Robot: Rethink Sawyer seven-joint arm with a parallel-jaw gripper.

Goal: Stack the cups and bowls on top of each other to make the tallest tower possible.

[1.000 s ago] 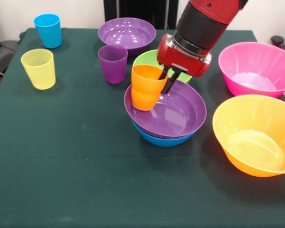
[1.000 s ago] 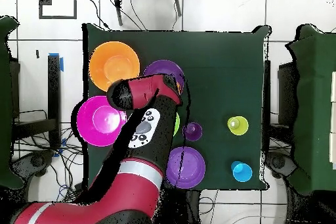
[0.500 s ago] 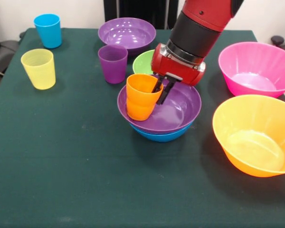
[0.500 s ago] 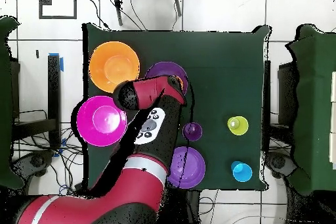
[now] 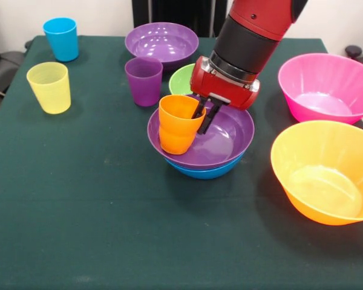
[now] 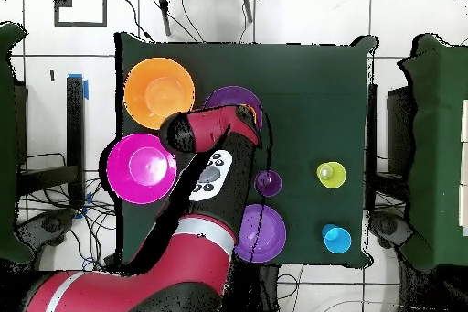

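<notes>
pincer (image 5: 204, 116) at the end of the red and black arm (image 5: 254, 30) was closed on the rim of the small tapered orange plastic cup (image 5: 178, 122), one dark finger inside the cup and the other outside its wall. the cup hung upright at the left rim of the glossy purple plastic bowl (image 5: 224, 140), its lower part inside that rim; whether its base touched the bowl could not be told. that purple bowl sat nested in the glossy blue plastic bowl (image 5: 206, 171), only a crescent of blue showing beneath it, and the pair stood near the middle of the dark green worktop (image 5: 78, 211).

just behind the arm's red wrist, a slice of the green plastic bowl (image 5: 183, 78) showed. the small purple plastic cup (image 5: 144, 80) stood upright beside it, and the second purple plastic bowl (image 5: 161, 42) lay behind that cup towards the far edge. the yellow plastic cup (image 5: 49, 87) and the blue plastic cup (image 5: 61, 38) stood upright at the left side, well apart from the stacked bowls. the large translucent pink bowl (image 5: 323, 87) and the large translucent orange bowl (image 5: 323, 172) sat at the right, the orange one nearer the camera, close to each other.

from above, the arm (image 6: 196, 189) covered the stacked pair, with part of the purple bowl (image 6: 233, 100) visible past it.
</notes>
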